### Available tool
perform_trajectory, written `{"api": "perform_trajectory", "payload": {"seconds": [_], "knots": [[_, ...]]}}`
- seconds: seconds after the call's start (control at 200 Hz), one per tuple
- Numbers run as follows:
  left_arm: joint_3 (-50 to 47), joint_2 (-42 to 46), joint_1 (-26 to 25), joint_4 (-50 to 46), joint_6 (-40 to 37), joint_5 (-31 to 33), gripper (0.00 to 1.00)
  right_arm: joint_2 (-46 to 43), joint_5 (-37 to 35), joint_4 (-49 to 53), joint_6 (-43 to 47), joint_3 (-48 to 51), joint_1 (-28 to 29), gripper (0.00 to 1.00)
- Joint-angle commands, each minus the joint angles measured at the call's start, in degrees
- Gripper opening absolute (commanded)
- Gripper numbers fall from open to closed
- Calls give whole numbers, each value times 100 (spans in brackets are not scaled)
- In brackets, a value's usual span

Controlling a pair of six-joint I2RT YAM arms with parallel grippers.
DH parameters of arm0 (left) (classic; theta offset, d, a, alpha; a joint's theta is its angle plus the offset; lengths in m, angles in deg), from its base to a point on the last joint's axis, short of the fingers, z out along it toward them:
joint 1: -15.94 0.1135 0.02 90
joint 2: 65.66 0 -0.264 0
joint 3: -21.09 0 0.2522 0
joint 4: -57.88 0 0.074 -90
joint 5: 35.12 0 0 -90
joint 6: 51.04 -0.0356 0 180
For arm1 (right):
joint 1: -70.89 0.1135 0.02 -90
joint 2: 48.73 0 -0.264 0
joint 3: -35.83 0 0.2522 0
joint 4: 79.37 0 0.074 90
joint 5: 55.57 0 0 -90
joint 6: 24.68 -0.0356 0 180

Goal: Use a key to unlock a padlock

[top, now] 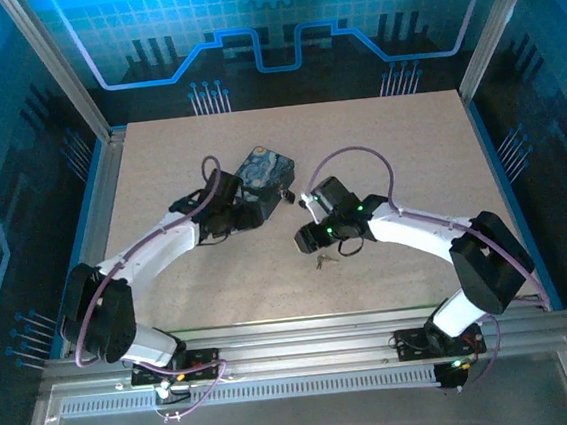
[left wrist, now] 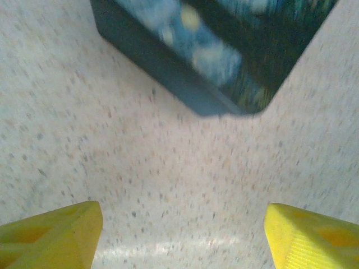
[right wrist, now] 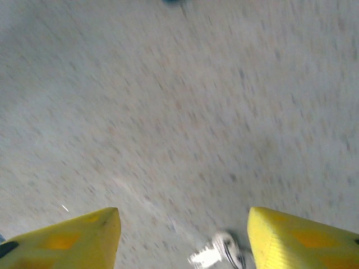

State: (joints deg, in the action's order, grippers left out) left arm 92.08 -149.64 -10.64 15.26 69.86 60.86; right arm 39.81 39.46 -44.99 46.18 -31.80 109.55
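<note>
Robotics lab cell: aluminium-framed enclosure point(top: 56, 64), circuit-patterned blue panels point(top: 266, 33), speckled table point(top: 407, 140).

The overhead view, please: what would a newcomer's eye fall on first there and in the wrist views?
The dark blue swirl-painted box sits in the middle of the table, just ahead of the left claw, whose yellow fingers stand open. Next, a small shiny key lies below the right claw's open fingers.
</note>
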Motion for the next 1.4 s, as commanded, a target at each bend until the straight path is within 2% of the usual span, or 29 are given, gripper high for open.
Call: {"api": "perform_trajectory", "payload": {"seconds": [0.0, 0.19, 0.505, 0.87, 1.201, 1.351, 1.396], "knots": [[-273, 231, -189, -80, 57, -10, 77, -91, -152, 483, 87, 306, -79, 59], [-567, 437, -287, 38, 53, -144, 77, 142, -281, 271, 113, 595, -154, 56], [-613, 508, -285, 54, -101, -88, 78, 526, -69, 0, 277, 443, -112, 49], [-629, 533, -288, 73, -184, -199, 78, 1002, -280, -75, 235, 438, 46, 34], [-713, 482, -434, 195, -265, -477, 77, 1026, -310, -88, 105, 421, 22, 12], [-728, 389, -500, 302, -303, -749, 77, 818, -77, -143, -166, 490, -115, 1], [-746, 354, -519, 374, -295, -854, 77, 698, -20, -187, -294, 529, -179, 0]]}}
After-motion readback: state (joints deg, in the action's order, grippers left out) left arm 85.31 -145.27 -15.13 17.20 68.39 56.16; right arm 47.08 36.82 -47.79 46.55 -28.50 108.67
